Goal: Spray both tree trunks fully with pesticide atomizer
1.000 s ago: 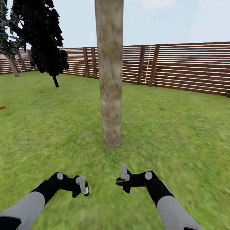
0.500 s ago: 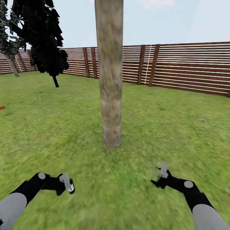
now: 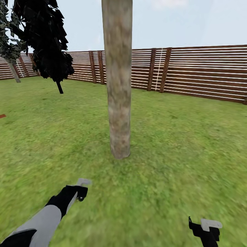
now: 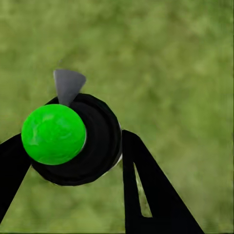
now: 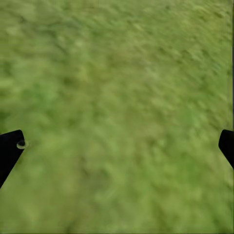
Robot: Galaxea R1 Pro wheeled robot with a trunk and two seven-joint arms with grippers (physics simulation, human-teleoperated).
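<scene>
The tree trunk (image 3: pixel 118 85), a thick mottled grey-beige column, rises from the grass straight ahead in the head view. In the left wrist view the pesticide atomizer (image 4: pixel 92 146) is seen end-on: a round black body, a bright green cap and a thin grey spray head. My left gripper (image 4: pixel 73 136) is shut on it, one black finger on each side. In the head view the left gripper (image 3: pixel 80 190) hangs low over the lawn, short of the trunk and to its left. My right gripper (image 3: pixel 206 230) sits at the lower right, and in its wrist view the right gripper (image 5: pixel 119 144) is open over bare grass.
Green lawn (image 3: pixel 178 147) spreads all around the trunk. A brown slatted fence (image 3: pixel 199 72) closes the back. A dark conifer (image 3: pixel 48 41) stands at the back left, with another thin trunk (image 3: pixel 13 73) beyond it. A small reddish mark (image 3: pixel 2 116) lies at the left edge.
The right arm has swung outward and down to the lower right corner. The left arm first drew back to the left, then reached forward again with the atomizer.
</scene>
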